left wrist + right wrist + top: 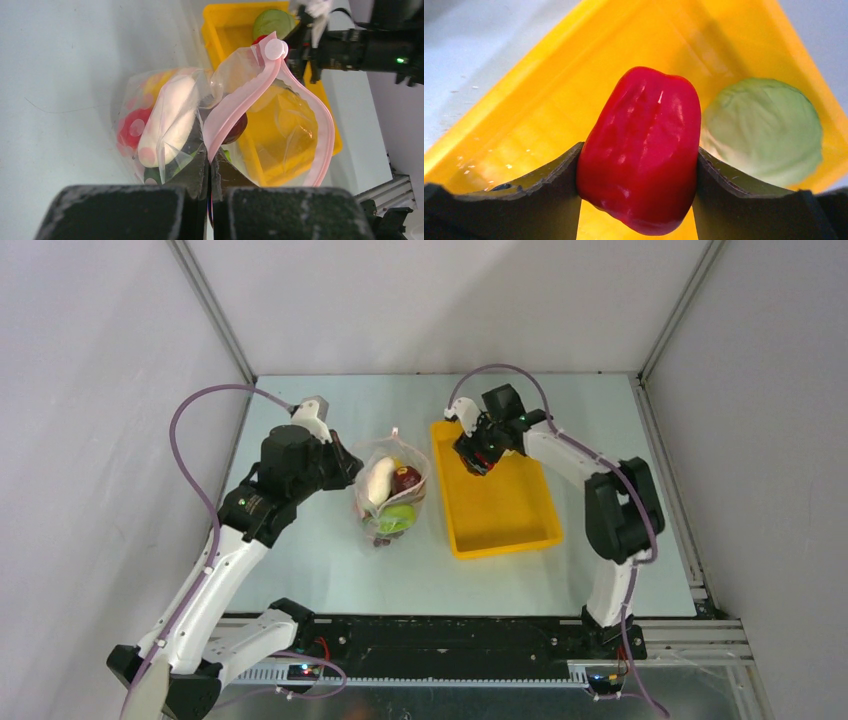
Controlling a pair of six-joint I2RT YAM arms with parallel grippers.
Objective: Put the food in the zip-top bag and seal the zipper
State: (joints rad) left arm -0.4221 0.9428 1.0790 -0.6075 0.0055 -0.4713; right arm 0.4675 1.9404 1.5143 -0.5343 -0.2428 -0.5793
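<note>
Presently the right pincer is closed about the red pepper, jaws standing part-way apart against either flank of the piece, at the far left corner of the yellow tray. The pale green cabbage lies in the tray beside it. The left pincer is fully closed, pinching the pink zipper at one end of the mouth of the zip-top bag. The bag rests on the tabletop between the arms, just left of the tray, its mouth held open in a loop. Inside it are a white radish, a red apple and green pieces. Assessment: the pepper appears to be rigid, light, glossy plastic, liable to slip, and a hold across its broad middle is sound. The bag is thin, floppy film and would likely collapse if released. It is best held by the stiffer zipper strip, with the slider tab the point to take for sealing.
</note>
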